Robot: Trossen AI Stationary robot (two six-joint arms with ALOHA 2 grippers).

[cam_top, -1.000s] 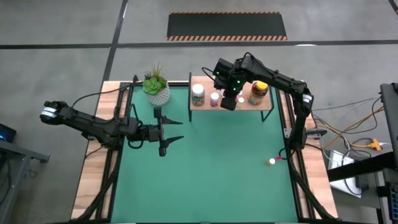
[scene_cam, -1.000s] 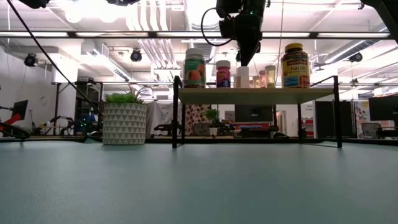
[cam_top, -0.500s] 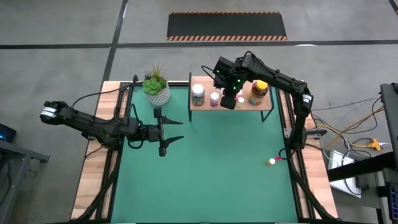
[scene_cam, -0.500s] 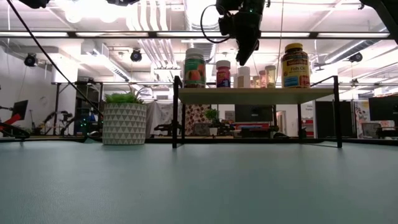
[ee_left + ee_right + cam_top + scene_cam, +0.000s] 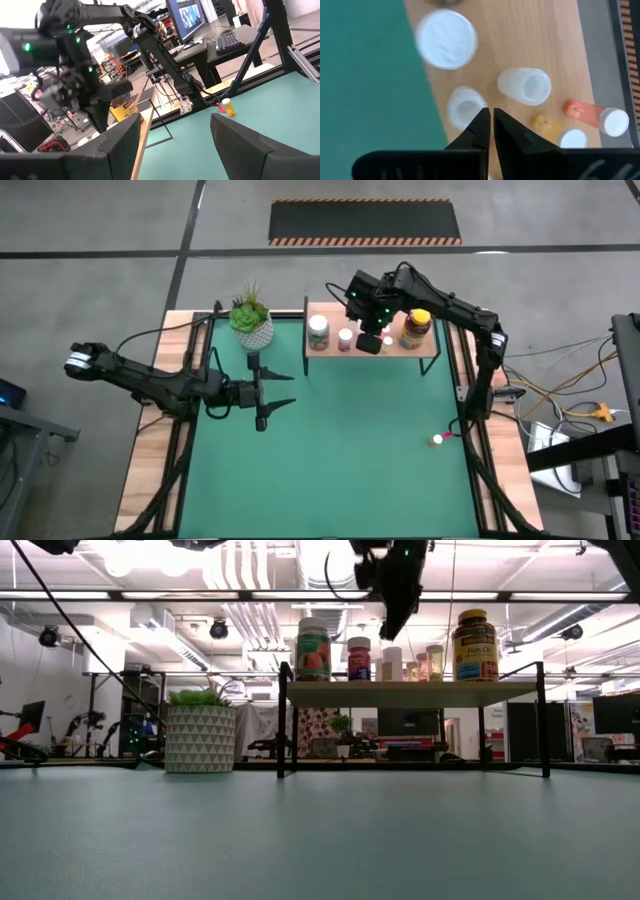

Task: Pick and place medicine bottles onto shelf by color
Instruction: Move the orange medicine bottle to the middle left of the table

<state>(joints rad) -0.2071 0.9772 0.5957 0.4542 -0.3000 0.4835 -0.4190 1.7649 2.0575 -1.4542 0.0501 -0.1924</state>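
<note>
Now that the right pincer (image 5: 392,625) has been lifted clear of the shelf (image 5: 428,343), its fingers are seen nearly closed and empty, and the small white bottle (image 5: 391,663) is left upright among the other bottles at the far side of the counter (image 5: 350,440). That placement is judged finished. One orange bottle (image 5: 437,440) is still seen near the counter's right edge. The left pincer (image 5: 268,388), fingers spread wide, is held idle at the left
</note>
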